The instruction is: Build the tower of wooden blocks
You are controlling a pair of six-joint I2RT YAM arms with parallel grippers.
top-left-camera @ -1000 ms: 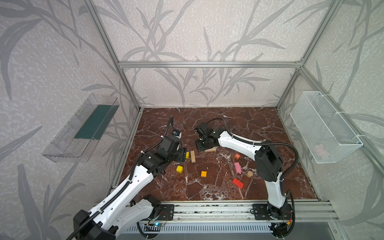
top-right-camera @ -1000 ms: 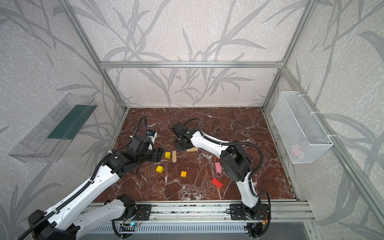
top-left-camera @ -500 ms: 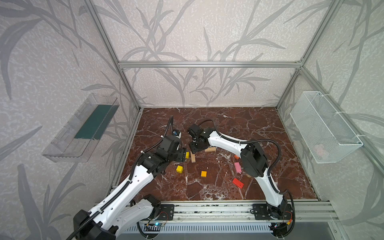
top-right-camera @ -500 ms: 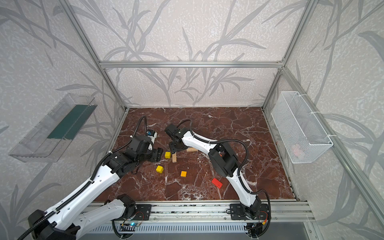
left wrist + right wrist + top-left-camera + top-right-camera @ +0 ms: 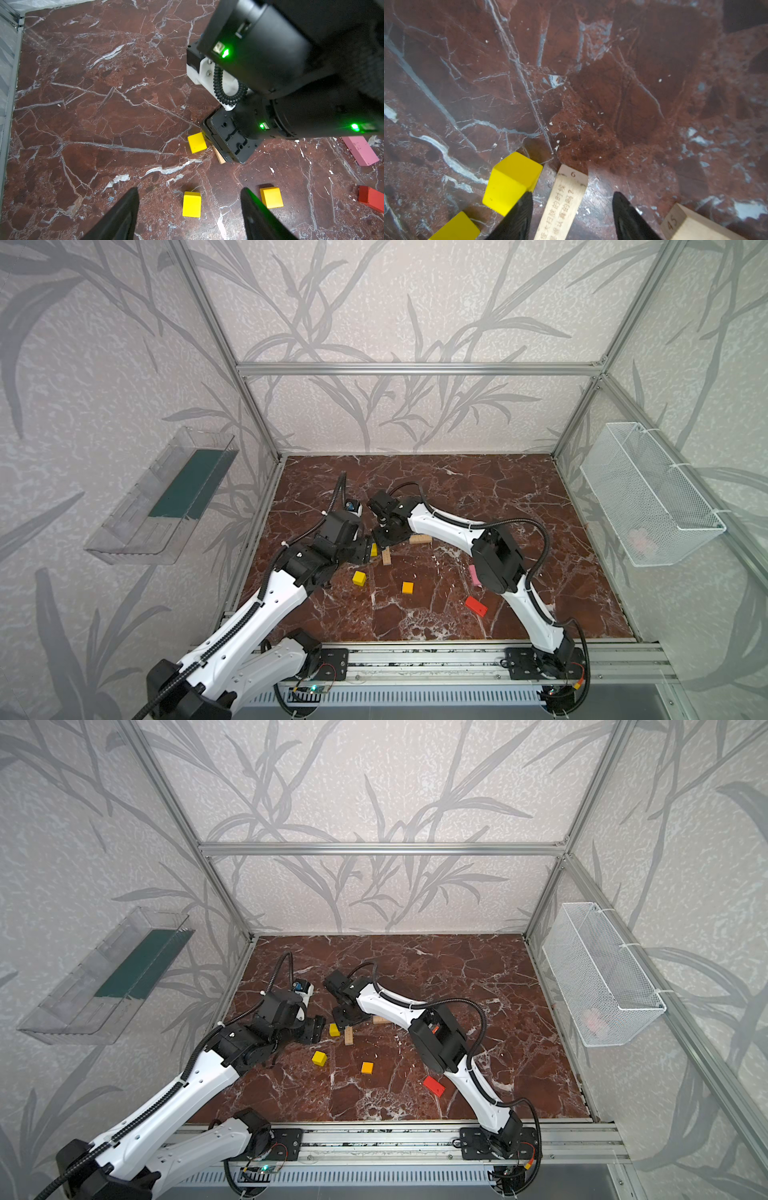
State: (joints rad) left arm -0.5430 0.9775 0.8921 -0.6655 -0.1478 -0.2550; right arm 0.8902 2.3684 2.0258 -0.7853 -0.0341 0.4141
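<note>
Down on the bench (image 5: 457,489), my right hand (image 5: 572,195) stands open astride a tan plank (image 5: 562,205), a yellow cube (image 5: 510,182) just beside it. My left hand (image 5: 189,190) hangs wide near a second yellow cube (image 5: 191,204), with the orange cube (image 5: 271,197), pink brick (image 5: 361,150) and red brick (image 5: 372,198) scattered beyond.

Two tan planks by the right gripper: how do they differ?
The plank marked 6 lies between the right gripper's open fingers; the plank marked 45 lies outside them. In both top views 6 runs front-to-back, 45 crosswise, partly under the right arm. Both are tan wood, lying on the table.
</note>
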